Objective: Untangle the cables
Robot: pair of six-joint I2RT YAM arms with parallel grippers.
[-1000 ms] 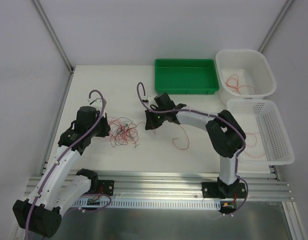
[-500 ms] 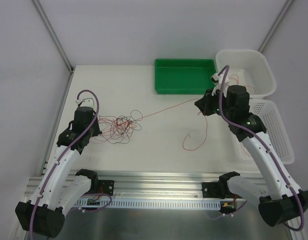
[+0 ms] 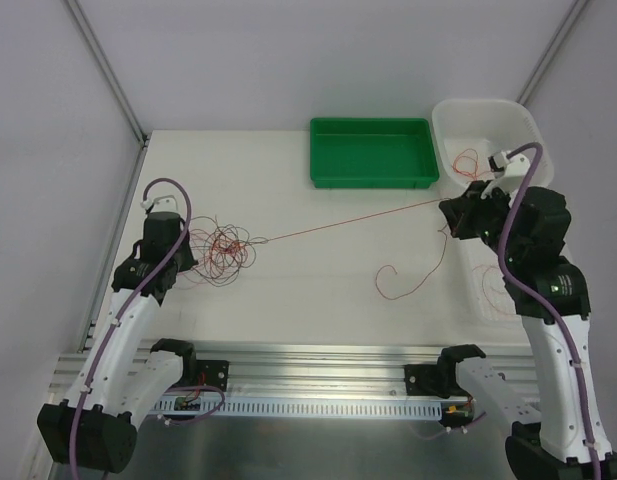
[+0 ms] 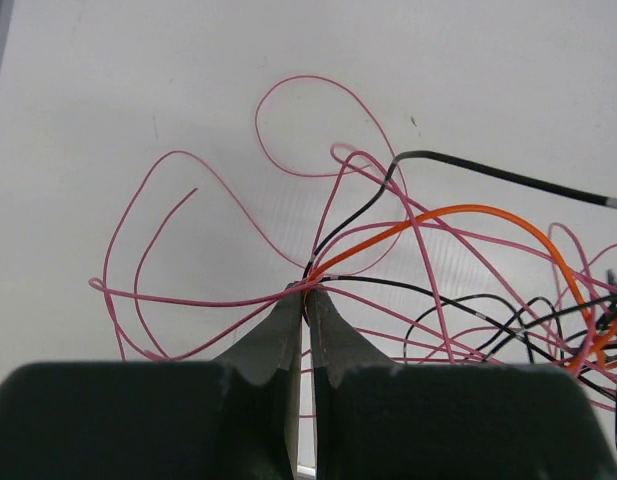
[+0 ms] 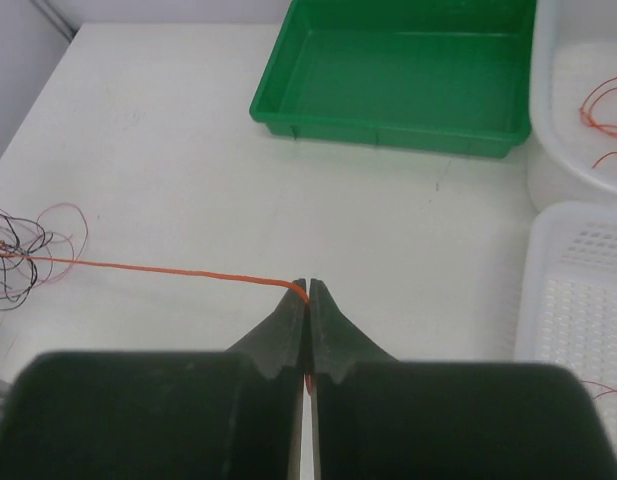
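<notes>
Left gripper (image 4: 306,295): jaws clenched, tips pressed together on a pinch of the cables (image 4: 428,215). In its wrist view we see pink, black and orange strands all meeting at the tips. From there they fan out toward 12 and 3 o'clock in loose loops.

Right gripper (image 5: 306,290): jaws clamped flat on one orange wire (image 5: 168,269). The strand enters at the fingertips and shows again as a short bit in the slit below them.

From the top camera we note the orange wire drawn in a straight line across the table (image 3: 318,330). It runs from the right gripper at about 3 o'clock to the tangle (image 3: 226,252) at about 9 o'clock. The line is lifted off the surface near the right gripper. We cannot tell where along it contact with the table begins.

The tangle lies on the table just beside the left gripper, a small knot of red and dark loops.

A loose red wire (image 3: 413,283) trails down from the right gripper's side. It curls in a hook on the table toward 5 o'clock, well apart from the tangle.

Surroundings: green tray (image 3: 371,152) at 12 o'clock. White tub (image 3: 518,125) at 1 to 2 o'clock, with a red strand (image 3: 470,160) lying inside it. Perforated basket (image 5: 578,300) below the tub, at 3 to 4 o'clock. In the top view the right arm covers most of it.
</notes>
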